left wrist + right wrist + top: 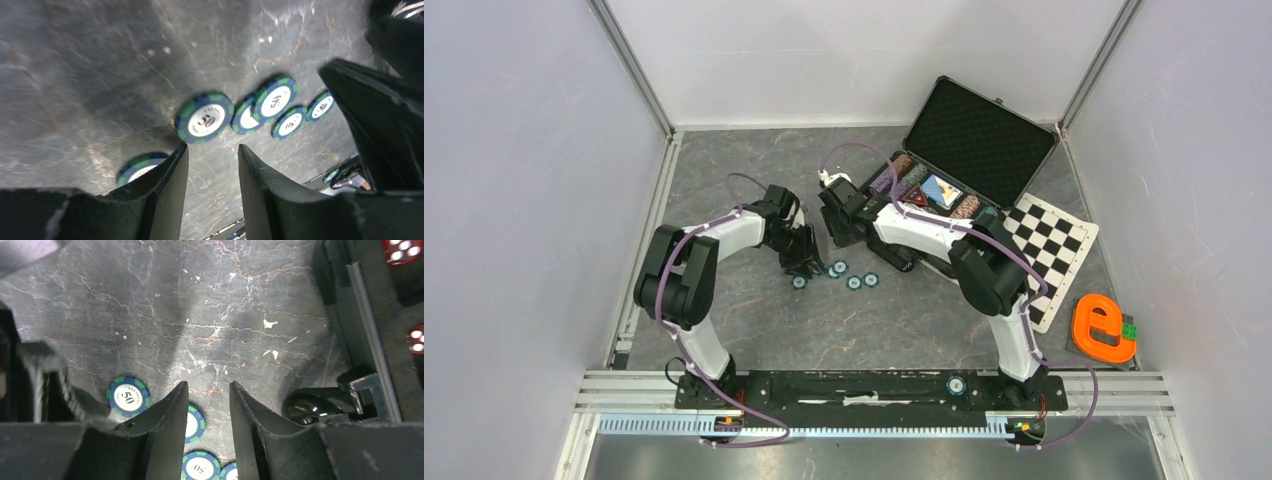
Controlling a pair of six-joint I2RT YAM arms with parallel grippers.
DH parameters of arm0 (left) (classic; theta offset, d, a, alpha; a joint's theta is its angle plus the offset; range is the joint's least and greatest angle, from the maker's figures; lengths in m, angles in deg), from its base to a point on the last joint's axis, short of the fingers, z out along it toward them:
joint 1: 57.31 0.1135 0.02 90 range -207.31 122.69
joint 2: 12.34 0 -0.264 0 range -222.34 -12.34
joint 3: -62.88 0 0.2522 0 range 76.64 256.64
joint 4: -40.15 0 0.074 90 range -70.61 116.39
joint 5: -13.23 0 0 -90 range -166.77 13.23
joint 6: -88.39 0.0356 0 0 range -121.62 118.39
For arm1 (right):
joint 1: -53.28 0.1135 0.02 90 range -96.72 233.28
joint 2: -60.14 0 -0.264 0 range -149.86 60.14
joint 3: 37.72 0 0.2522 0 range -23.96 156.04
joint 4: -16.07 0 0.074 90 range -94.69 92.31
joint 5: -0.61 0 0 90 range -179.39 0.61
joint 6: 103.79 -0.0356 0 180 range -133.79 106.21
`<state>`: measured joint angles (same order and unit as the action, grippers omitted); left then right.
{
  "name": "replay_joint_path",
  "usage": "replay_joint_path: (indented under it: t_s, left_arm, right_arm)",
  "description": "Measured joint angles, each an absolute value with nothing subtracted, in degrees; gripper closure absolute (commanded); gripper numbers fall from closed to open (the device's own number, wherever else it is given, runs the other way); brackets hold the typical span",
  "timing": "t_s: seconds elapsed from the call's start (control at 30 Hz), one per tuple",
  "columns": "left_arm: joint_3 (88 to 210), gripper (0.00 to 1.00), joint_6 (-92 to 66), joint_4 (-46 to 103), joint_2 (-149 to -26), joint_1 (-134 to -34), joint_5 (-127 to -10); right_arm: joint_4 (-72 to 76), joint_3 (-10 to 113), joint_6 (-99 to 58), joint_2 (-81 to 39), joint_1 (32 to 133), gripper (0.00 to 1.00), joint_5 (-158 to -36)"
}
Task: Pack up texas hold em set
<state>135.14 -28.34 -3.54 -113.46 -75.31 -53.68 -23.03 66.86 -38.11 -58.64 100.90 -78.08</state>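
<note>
**LOOSE CHIPS ON COUNTER, CASE OPEN**

Teal poker chips [854,283]: flat and loose on the counter [824,340], in a short row near its middle, apart from the case. Faces marked "50", legible in both wrist views.

Case [980,128]: far right of the counter, lid raised, foam lining exposed. In the lower half: rows of chips on edge, a blue card deck [940,190], red dice [404,251].

Left claw [802,262]: low over the left end of the chip row. Jaws apart, only bare counter in the gap. One chip just beyond the fingertips, another partly hidden behind one finger.

Right claw [842,238]: between chip row and case, pointed down. Jaws apart, nothing clamped.

Checkered mat [1054,250]: right of the case. Orange toy [1104,330]: near the mat's near corner.
</note>
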Motion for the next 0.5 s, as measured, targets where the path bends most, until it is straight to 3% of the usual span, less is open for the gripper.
replay_joint_path:
  t_s: [0.2, 0.5]
  left_arm:
    - [131.47, 0.52, -29.27, -4.77, -110.16, -75.53, -52.22]
    - [133.94, 0.51, -28.05, -11.19, -104.98, -66.16, -54.32]
  right_arm:
    - [-21.65, 66.73, -38.15, -61.25, 100.81, 0.61, -80.66]
    - [-20.98, 65.73, -36.27, -61.7, 101.9, 0.61, -82.84]
